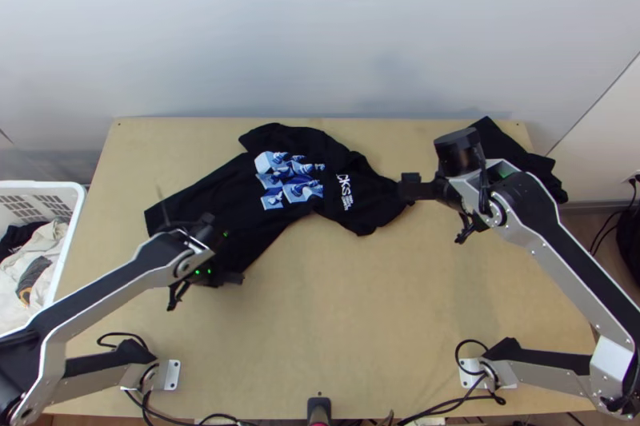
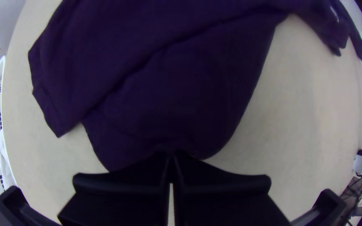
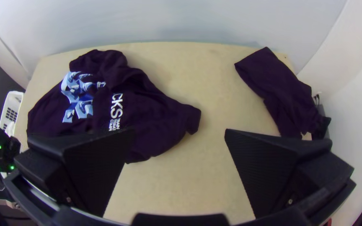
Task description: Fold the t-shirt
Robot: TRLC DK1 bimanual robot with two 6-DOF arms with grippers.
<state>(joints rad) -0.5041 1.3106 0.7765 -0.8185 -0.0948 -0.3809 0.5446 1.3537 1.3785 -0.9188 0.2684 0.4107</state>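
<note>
The black t-shirt [image 1: 292, 174] lies bunched and partly folded over itself, slanting across the table's left and middle, its blue-and-white print and white lettering facing up. At its near-left part, my left gripper [image 1: 218, 254] is low over the cloth. In the left wrist view the two fingers of my left gripper [image 2: 171, 155] are together on the edge of the t-shirt [image 2: 181, 92]. My right gripper [image 1: 438, 204] is beside the shirt's right end. Its wrist view has my right gripper [image 3: 180, 134] wide open, bare table between the fingers and the t-shirt [image 3: 156, 113] to one side.
Another black cloth [image 1: 520, 156] lies crumpled at the table's back right corner, partly behind the right arm. A white basket [image 1: 78, 210] with clothes stands off the table's left edge. Bare wood [image 1: 344, 314] stretches along the table's near middle.
</note>
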